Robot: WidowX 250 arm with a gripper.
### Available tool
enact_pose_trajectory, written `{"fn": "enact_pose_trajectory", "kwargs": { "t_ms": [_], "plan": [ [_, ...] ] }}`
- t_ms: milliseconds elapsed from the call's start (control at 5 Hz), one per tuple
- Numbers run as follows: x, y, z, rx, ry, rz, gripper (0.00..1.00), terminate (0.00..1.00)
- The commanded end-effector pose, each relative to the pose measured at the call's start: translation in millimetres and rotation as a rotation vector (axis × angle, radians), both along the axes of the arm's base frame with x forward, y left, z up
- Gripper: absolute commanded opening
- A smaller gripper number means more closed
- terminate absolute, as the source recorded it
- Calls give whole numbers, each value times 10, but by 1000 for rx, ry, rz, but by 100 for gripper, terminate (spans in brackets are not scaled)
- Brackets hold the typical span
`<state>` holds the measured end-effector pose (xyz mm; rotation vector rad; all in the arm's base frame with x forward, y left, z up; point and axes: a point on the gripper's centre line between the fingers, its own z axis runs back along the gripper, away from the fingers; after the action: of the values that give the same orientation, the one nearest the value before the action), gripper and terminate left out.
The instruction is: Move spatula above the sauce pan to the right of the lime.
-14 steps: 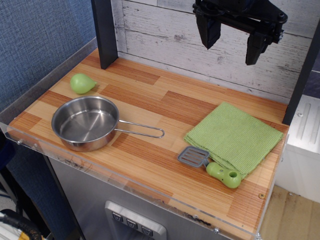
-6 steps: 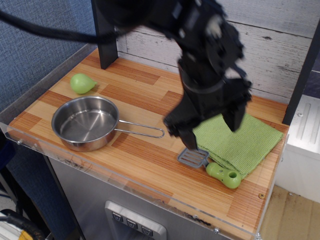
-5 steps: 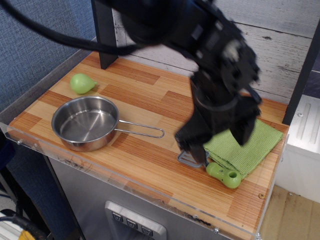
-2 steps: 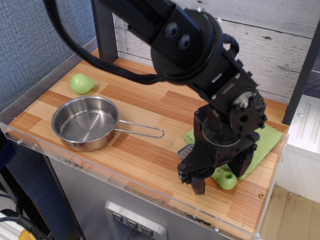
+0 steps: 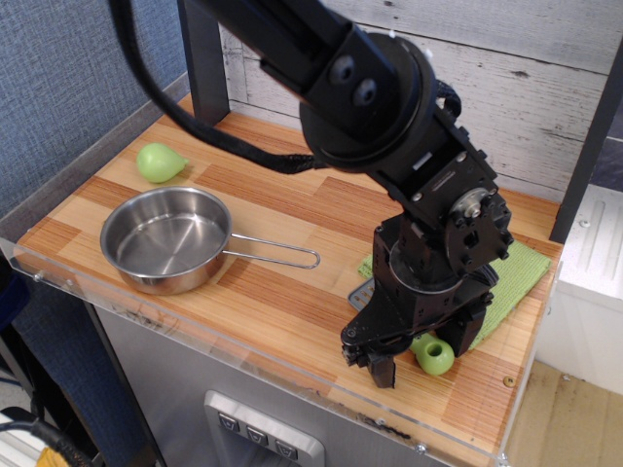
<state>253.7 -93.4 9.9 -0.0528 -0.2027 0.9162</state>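
now that i've dropped the gripper [image 5: 414,352] lower onto the spatula [image 5: 434,354] at the desk's front right corner, whether the jaws have clamped it i cannot tell.

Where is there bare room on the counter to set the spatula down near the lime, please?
Bare wood lies right of the lime, behind the sauce pan, up to the dark post. The front right is crowded: the tool, spatula and green cloth.
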Motion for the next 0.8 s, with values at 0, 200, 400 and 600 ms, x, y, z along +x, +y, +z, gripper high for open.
{"fn": "enact_pose_trajectory", "kwargs": {
  "t_ms": [0, 200, 400, 600],
  "plan": [
    [19, 3, 82, 46, -13, -27, 0, 0],
    [23, 14, 106, 44, -12, -53, 0, 0],
    [43, 15, 174, 36, -17, -103, 0, 0],
    [125, -36, 297, 45, -31, -240, 0, 0]
  ]
}}
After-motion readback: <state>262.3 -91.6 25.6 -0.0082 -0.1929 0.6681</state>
